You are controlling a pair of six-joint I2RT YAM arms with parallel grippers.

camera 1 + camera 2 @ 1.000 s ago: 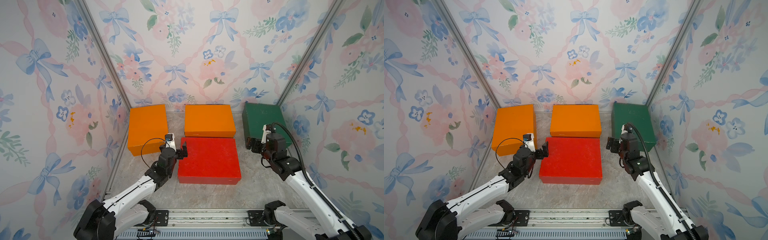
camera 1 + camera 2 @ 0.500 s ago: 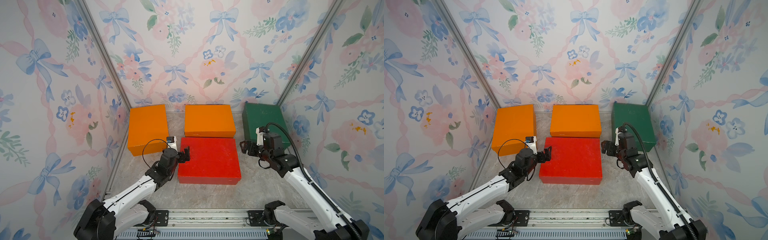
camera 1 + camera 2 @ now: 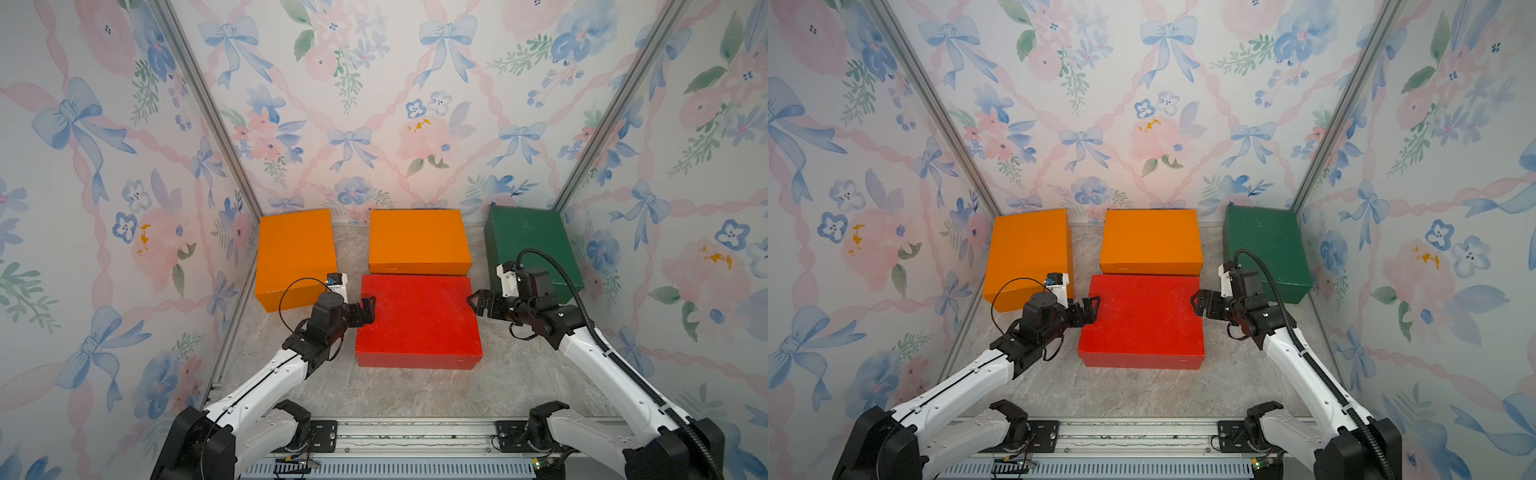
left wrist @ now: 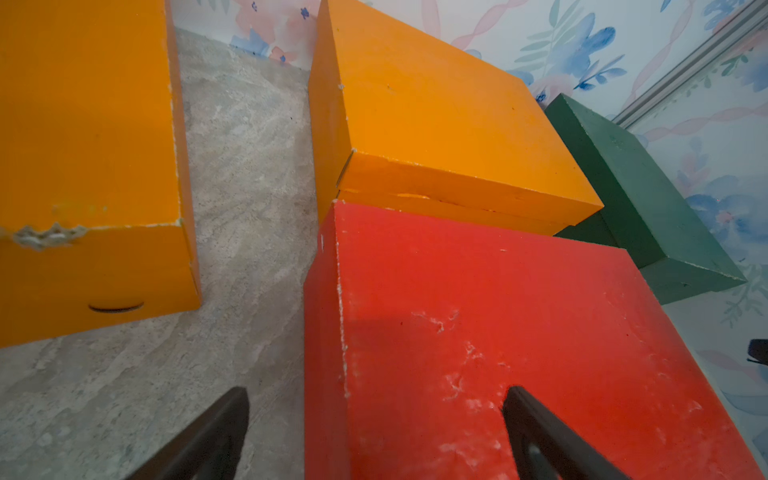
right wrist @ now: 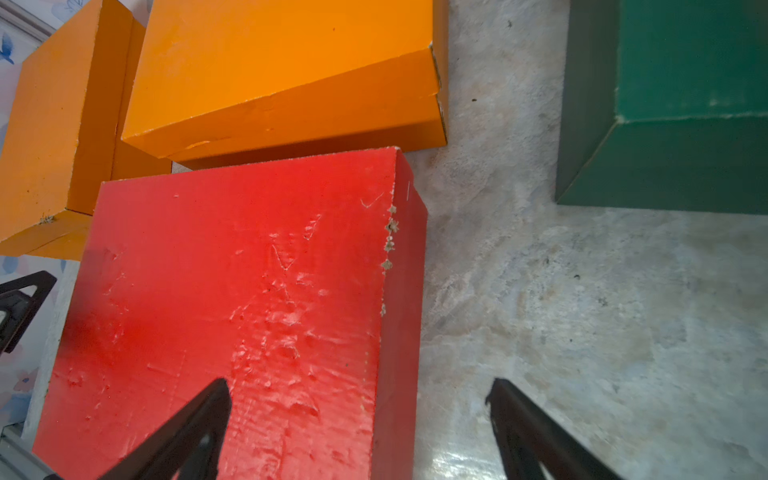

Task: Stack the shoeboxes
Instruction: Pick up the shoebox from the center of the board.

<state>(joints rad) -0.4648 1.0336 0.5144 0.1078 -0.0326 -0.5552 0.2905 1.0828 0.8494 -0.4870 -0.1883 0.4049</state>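
- Left claw (image 3: 367, 308) hung wide open, empty, over the left edge of the red shoebox (image 3: 417, 320)
- Right claw (image 3: 477, 302) gaped empty over its right edge
- It lay on the counter (image 3: 415, 390), just before the middle orange shoebox (image 3: 417, 241); green shoebox (image 3: 528, 245) and other orange shoebox (image 3: 295, 253) sat apart

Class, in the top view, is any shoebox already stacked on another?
No, the red box, green box and both orange boxes sit separately on the tabletop.

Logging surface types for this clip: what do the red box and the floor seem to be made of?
Red box: probably painted cardboard, glossy; the paint is lumpy and one top edge is chipped to pale fibre. Floor: grey veined stone look, slightly glossy; real stone or a print, I cannot tell.
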